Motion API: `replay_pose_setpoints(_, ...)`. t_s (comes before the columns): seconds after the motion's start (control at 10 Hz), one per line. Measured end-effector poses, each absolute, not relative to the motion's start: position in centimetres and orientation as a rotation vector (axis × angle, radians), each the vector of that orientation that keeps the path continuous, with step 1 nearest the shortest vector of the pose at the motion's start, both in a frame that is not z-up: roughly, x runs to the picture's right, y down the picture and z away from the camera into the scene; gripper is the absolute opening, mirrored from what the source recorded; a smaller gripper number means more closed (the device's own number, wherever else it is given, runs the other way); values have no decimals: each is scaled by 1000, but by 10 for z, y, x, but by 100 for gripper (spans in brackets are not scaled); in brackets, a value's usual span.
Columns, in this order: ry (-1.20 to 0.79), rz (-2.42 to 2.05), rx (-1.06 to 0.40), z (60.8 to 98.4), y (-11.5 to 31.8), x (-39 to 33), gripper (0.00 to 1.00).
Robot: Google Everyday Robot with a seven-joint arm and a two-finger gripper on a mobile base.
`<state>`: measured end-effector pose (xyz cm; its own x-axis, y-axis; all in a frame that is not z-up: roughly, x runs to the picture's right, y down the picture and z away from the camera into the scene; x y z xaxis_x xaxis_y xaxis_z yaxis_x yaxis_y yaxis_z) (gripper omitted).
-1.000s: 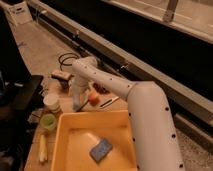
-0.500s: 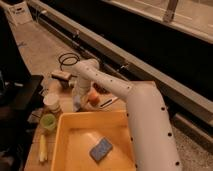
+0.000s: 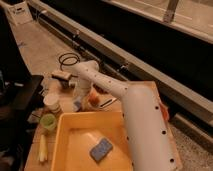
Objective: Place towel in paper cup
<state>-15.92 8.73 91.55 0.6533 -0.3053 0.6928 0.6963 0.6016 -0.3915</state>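
The white paper cup point(image 3: 51, 102) stands upright at the left of the wooden table, just behind a light green cup point(image 3: 48, 121). My gripper point(image 3: 80, 101) points down at the table just right of the paper cup, at the end of the white arm point(image 3: 125, 105). A small pale blue-grey bit, probably the towel point(image 3: 76, 105), shows right at the gripper; most of it is hidden by the gripper. I cannot tell whether it is lifted off the table.
A yellow bin point(image 3: 67, 137) at the front holds a darker blue sponge point(image 3: 101, 149). An orange object point(image 3: 94, 101) lies right of the gripper. A small box point(image 3: 61, 76) and a black cable coil point(image 3: 69, 60) lie behind. A pale banana-like thing point(image 3: 42, 149) lies front left.
The arm's wrist has shifted slightly to the right and down. The gripper stays by the same spot next to the paper cup. The cups have not moved.
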Motion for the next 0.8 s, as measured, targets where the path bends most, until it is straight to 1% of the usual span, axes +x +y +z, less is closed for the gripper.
replay_pose_setpoints(0.2, -642, -620, -727, 928, 95, -165, 63)
replay_pose_setpoints(0.3, -661, -616, -735, 931, 99, -167, 58)
replay_pose_setpoints(0.4, -690, -606, -734, 933, 100, -166, 47)
replay_pose_setpoints(0.7, -690, -607, -731, 932, 99, -165, 19)
replay_pose_setpoints(0.8, -689, -606, -730, 932, 98, -164, 7)
